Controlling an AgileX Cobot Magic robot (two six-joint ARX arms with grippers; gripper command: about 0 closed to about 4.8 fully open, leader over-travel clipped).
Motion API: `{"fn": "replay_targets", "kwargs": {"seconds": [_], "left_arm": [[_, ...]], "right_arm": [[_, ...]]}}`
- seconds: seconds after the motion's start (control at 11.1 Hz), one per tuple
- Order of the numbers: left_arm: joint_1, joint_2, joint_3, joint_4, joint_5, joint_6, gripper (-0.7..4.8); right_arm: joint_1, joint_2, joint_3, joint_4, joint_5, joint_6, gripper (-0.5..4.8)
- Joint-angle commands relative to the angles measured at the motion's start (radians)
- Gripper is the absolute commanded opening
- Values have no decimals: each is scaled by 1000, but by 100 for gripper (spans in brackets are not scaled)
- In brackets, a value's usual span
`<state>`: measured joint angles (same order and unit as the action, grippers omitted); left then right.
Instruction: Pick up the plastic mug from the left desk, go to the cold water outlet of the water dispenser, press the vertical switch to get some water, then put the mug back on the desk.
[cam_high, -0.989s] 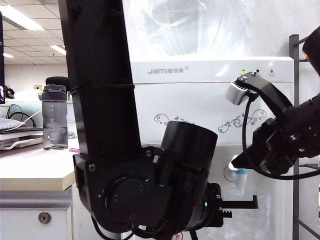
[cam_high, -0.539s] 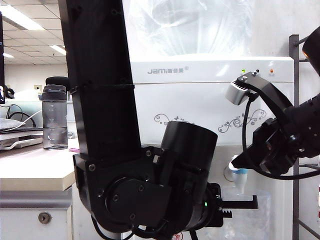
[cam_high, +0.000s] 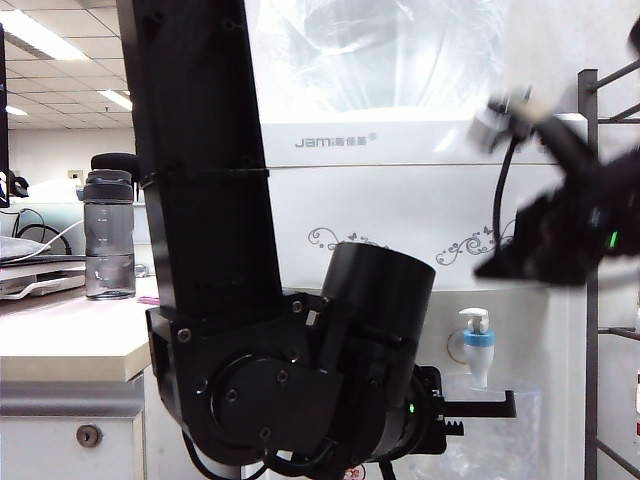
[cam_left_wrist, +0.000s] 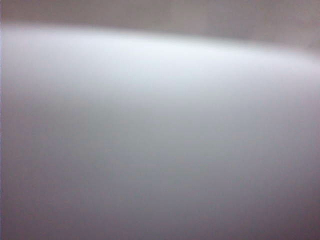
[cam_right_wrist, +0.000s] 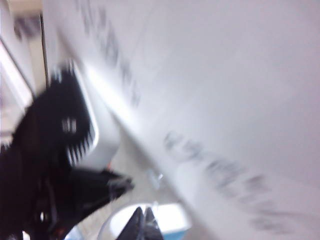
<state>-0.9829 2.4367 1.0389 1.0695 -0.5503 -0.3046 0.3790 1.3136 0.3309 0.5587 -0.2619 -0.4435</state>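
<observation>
In the exterior view my left gripper (cam_high: 485, 414) reaches out low in front of the water dispenser (cam_high: 400, 200), shut on the plastic mug (cam_high: 500, 446), a faint clear shape directly below the cold water outlet (cam_high: 478, 345). The vertical switch (cam_high: 474, 318) on top of that tap stands free. My right gripper (cam_high: 492, 270), blurred, hangs above the tap. In the right wrist view its fingertips (cam_right_wrist: 142, 223) are shut with nothing between them, over the blue-collared tap (cam_right_wrist: 172, 220). The left wrist view shows only a blurred white surface.
My left arm (cam_high: 200, 200) fills the middle of the exterior view. The left desk (cam_high: 70, 340) carries a dark lidded bottle (cam_high: 110, 235). A grey metal rack (cam_high: 590, 200) stands at the dispenser's right side.
My right gripper has lifted off the blue tap's switch and risen straight up, blurred by motion. The left arm and the mug have not moved.
</observation>
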Motion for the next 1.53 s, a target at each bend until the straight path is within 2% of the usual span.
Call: {"fn": "replay_targets", "kwargs": {"seconds": [0.09, 0.45, 0.72, 0.9, 1.35, 1.53], "left_arm": [[-1, 0, 4, 2, 13, -2, -5], [0, 0, 4, 2, 13, -2, -5], [0, 0, 3, -3, 17, 20, -5], [0, 0, 3, -44, 95, 66, -6], [0, 0, 4, -85, 199, 74, -6], [0, 0, 4, -89, 241, 115, -5]], "right_arm": [[2, -155, 10, -84, -2, 46, -5], [2, -373, 10, -127, 26, 133, -5], [-1, -445, 10, -154, 33, 137, -5], [-1, -458, 10, -158, 37, 137, -5], [-8, -459, 10, -132, 96, 136, -5], [-21, -459, 11, -117, 107, 137, -5]]}}
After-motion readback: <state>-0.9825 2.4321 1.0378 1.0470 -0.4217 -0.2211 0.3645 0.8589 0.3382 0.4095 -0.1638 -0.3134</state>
